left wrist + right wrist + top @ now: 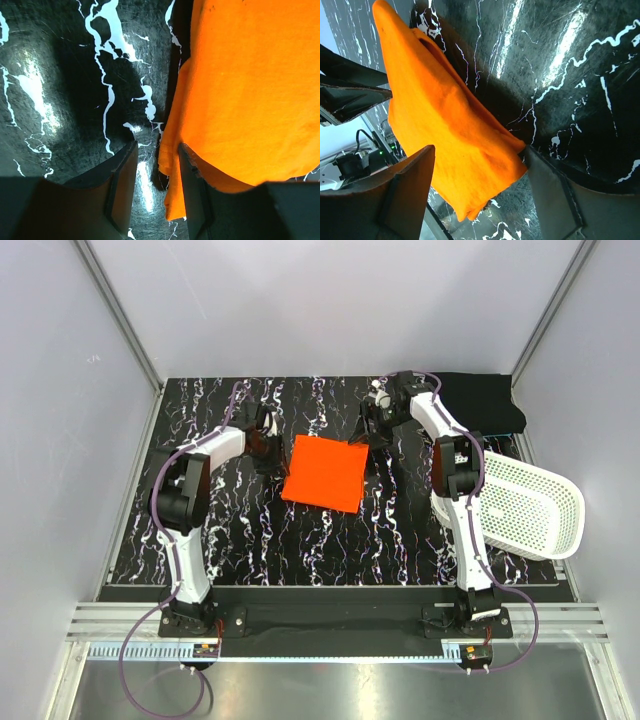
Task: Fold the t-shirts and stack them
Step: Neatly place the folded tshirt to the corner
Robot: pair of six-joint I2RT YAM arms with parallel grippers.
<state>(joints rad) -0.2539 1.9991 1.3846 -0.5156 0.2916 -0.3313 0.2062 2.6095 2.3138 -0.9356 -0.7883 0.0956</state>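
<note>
The left arm [185,490] stood at the near left, bent at the elbow and angled toward 1 o'clock. It ended with the left jaws low at the 9 o'clock edge of the orange t-shirt [324,473]. Those jaws were partly open. The shirt's layered edge lay between the fingers [122,190], nearer the right-hand one, and bare counter [230,540] showed beside the other, so nothing was pinched. The right arm [455,465] ran straight toward 12 o'clock, then hooked toward 9 o'clock, with the right jaws at the shirt's 1 o'clock corner. They gaped wide, one finger on each side of that corner, gripping nothing.

The orange t-shirt lay folded into a rough square at the middle of the counter, slightly turned. Open marbled surface lay at its 6 o'clock side and at 9 o'clock beyond the left arm. Grey walls [330,310] closed the counter at 9, 12 and 3 o'clock. The black t-shirt [485,400] lay flat in the 1 o'clock corner, well apart from the orange one. The white basket [530,505] sat tilted at 3 o'clock, jutting past the counter's edge.

The right arm covered the black shirt's left end and the basket's left rim. From above, both sets of jaws were dark against the dark counter and hard to make out. Whether the left arm's right-hand finger touched the cloth could not be told.
</note>
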